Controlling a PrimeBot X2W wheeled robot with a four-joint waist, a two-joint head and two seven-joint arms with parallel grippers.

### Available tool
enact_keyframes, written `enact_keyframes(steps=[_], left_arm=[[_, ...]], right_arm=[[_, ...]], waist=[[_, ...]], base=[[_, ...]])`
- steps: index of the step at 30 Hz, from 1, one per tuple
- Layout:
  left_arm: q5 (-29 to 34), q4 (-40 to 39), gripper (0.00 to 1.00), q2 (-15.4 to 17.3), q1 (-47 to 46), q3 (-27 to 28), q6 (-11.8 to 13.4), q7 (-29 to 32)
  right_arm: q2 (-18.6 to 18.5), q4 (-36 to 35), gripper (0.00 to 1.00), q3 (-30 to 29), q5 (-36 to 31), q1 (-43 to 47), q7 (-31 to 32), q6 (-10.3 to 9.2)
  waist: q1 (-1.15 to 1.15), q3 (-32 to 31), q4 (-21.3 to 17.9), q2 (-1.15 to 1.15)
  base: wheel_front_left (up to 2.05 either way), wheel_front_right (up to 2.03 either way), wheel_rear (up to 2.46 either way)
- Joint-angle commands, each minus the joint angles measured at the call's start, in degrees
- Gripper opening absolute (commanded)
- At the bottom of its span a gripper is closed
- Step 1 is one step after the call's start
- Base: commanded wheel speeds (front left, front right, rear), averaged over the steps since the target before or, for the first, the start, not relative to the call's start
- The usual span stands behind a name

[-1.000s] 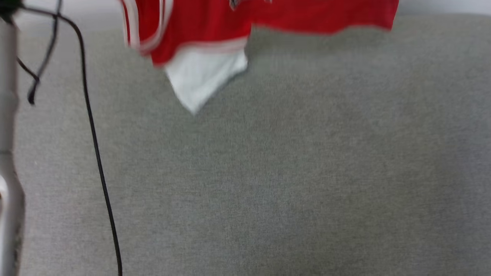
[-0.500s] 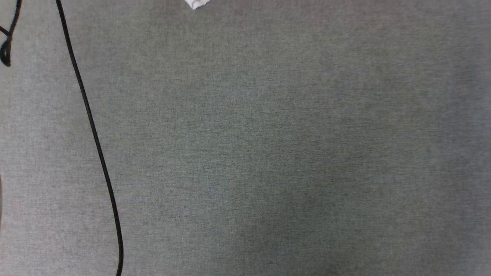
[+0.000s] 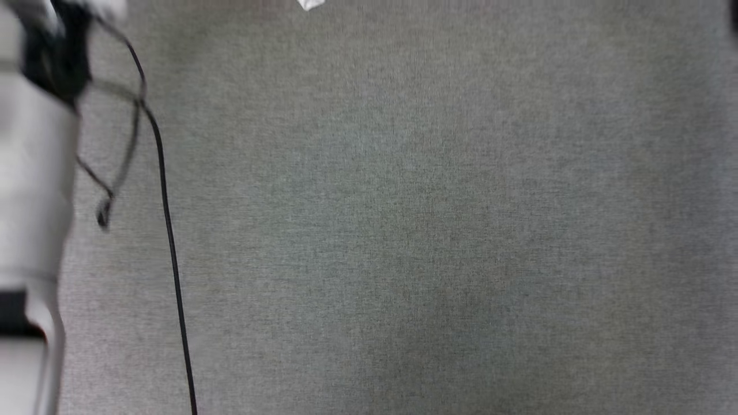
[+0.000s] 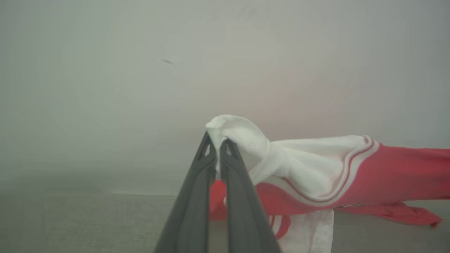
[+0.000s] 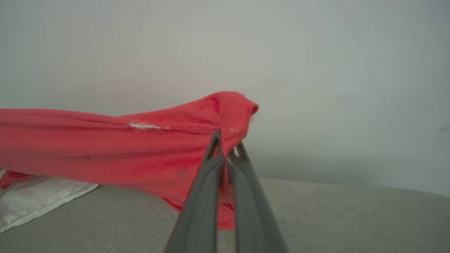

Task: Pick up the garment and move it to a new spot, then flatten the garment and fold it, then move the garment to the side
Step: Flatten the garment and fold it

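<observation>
Noted at the left gripper [image 4: 218, 139]: fingers are pressed together on a bunched white sleeve end of the shirt [image 4: 386, 168], and a knob of cloth is pushed up past the tips. From that pinch the shirt is stretched away to the gripper's right, white sleeve first, then red body. A loose white flap is hung below and just right of the fingers. The grey surface [image 4: 88, 225] is seen beneath; whether the far hem is touched down on it cannot be told.

At the right gripper [image 5: 227, 139], the fingers are clamped on a red corner, with cloth draped over the tips. The body is drawn off to this gripper's left, and a white part appears to be rested on the surface low at far left.

The two-corner hold is judged to be meant for spreading: the shirt is tensioned between the pinches so that it can be carried and laid flat. The carry is judged under way, with flattening not yet begun.
</observation>
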Motion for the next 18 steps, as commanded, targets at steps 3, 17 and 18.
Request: enact_keyframes(steps=[3,17,18], left_arm=[[-1.6,-3.6,0.00,0.8,9.7,0.8,0.1,-0.4],[1.0,-18.6,0.00,0.7,45.0,8.8,0.3,-0.4],[1.5,-19.5,0.00,0.4,47.1,9.1,0.6,-0.4]], right_arm=[[-0.8,0.6,0.00,2.2,3.5,8.0,-1.5,-0.10],[-4.7,-9.0,0.00,8.8,15.9,38.8,-5.9,-0.13],[-5.0,-10.1,0.00,8.6,16.7,41.0,-5.7,-0.14]], waist=[[-0.01,-3.5,0.4,0.00],[-0.01,-16.8,0.6,0.00],[-0.01,-17.7,0.7,0.00]], base=[[0.00,0.00,0.00],[0.00,0.00,0.00],[0.00,0.00,0.00]])
